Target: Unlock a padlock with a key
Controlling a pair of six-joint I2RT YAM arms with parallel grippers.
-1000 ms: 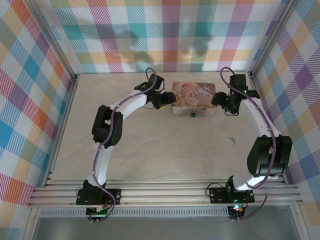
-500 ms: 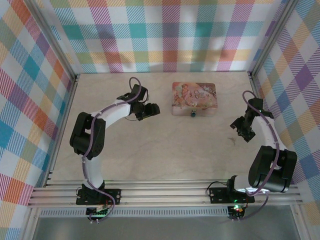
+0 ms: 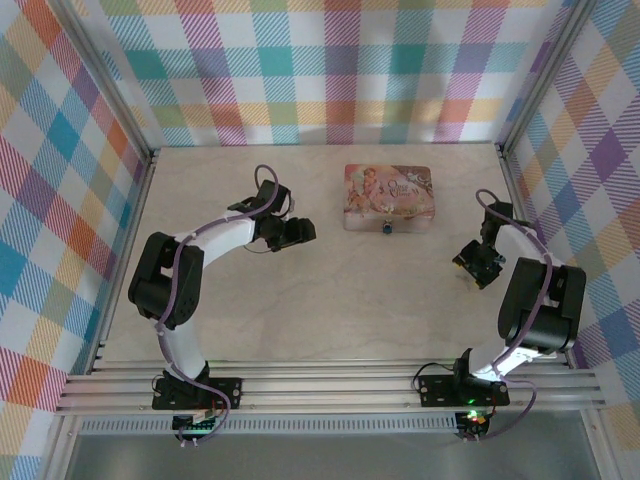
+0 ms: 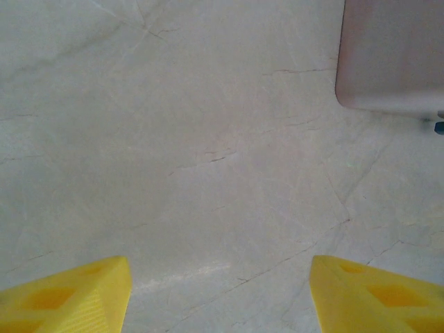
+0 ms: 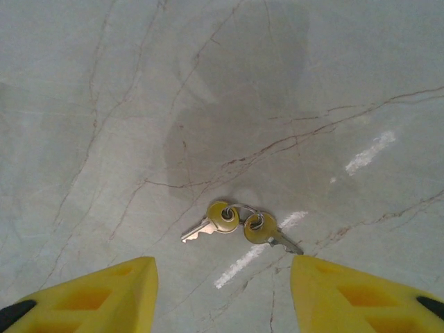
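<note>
The right gripper (image 5: 222, 281) is about half open, closing, and empty, and the keys (image 5: 240, 225) (two on one ring) are seen flat on the table (image 5: 104, 104) just ahead of its fingertips, centred in the gap, long axis running finger to finger. The left gripper (image 4: 218, 284) is partly open too, nothing held. Farther back, the padlock (image 3: 386, 228) is tucked against the tin (image 3: 388, 188) at its near wall, roughly between both arms.
</note>
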